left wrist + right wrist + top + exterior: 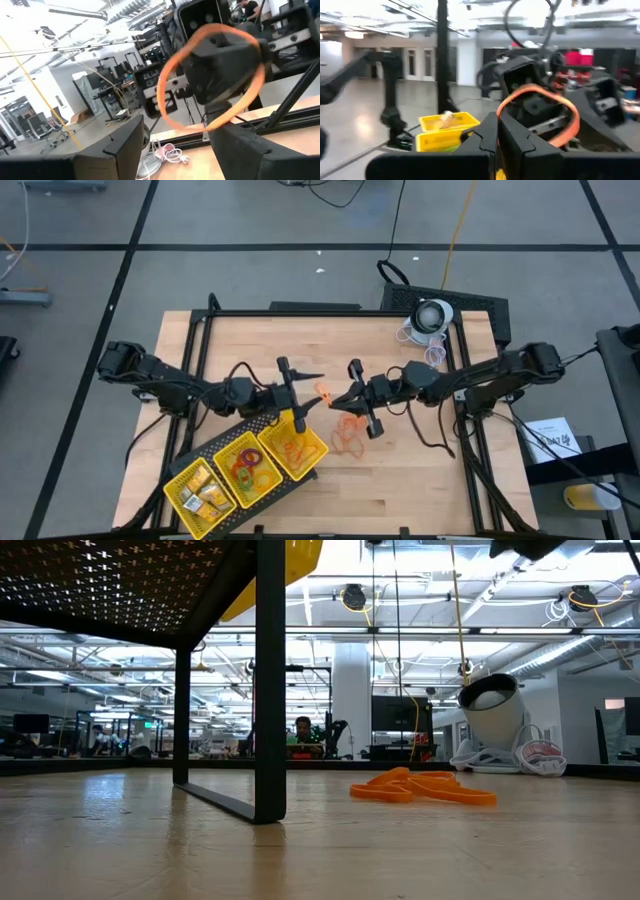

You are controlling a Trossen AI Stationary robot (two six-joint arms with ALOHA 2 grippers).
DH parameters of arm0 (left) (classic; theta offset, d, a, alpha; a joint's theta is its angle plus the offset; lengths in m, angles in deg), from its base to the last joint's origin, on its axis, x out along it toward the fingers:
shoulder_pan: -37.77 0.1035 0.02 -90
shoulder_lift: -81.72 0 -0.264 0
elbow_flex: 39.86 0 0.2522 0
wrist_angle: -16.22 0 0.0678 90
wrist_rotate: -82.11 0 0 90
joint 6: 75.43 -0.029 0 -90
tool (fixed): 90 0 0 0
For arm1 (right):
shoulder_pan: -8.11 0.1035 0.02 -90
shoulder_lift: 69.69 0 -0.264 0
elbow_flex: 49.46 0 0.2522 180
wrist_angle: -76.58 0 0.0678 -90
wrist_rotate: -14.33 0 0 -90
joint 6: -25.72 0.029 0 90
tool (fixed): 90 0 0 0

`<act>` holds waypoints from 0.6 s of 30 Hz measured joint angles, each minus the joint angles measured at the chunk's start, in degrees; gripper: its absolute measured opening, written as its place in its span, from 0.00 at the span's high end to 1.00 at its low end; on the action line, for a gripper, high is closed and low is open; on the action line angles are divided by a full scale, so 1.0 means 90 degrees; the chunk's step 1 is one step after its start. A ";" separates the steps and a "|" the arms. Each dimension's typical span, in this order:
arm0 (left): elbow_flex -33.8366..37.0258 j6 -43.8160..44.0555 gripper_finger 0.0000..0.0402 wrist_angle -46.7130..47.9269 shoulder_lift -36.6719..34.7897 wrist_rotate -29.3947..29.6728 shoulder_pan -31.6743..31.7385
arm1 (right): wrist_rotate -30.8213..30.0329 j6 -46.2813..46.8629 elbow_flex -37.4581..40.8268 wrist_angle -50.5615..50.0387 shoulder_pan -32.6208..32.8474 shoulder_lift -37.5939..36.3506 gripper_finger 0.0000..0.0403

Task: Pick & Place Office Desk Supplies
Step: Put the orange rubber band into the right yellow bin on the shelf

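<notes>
The tray [200, 476] beside the spread left hand [309, 388] is partly filled, the shut right hand [337, 402] pinches one orange band [323, 392], and more bands [349, 432] wait just beside it.

The pale wooden table top [400, 480] stands on a grey floor crossed by dark lines [200, 220]. Beyond the table lies a large open hall: white ceiling beams [420, 585], bright strip lights, a white square column [352, 700], dark monitors.

Robotics lab: monitor rows [60, 730], exposed ceiling pipes [420, 635].
</notes>
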 joint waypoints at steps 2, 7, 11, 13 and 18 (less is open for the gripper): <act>0.0000 0.0002 0.43 0.0006 0.0000 -0.0007 0.0002 | -0.0246 -0.0091 -0.0049 -0.0438 0.0002 -0.0193 1.00; 0.0000 0.0000 0.45 0.0008 0.0000 -0.0010 0.0002 | -0.1010 -0.0625 -0.0526 -0.1816 -0.0005 -0.0475 1.00; 0.0000 -0.0042 0.45 0.0069 0.0000 0.0083 0.0015 | -0.1645 -0.0754 -0.0860 -0.2793 -0.0002 -0.0466 1.00; 0.0000 -0.0107 0.45 0.0109 0.0000 0.0338 0.0012 | -0.1793 -0.0851 -0.0939 -0.3009 0.0015 -0.0463 1.00; 0.0000 -0.0228 0.42 0.0129 0.0000 0.0867 0.0015 | -0.2012 -0.1035 -0.0950 -0.3129 0.0050 -0.0554 1.00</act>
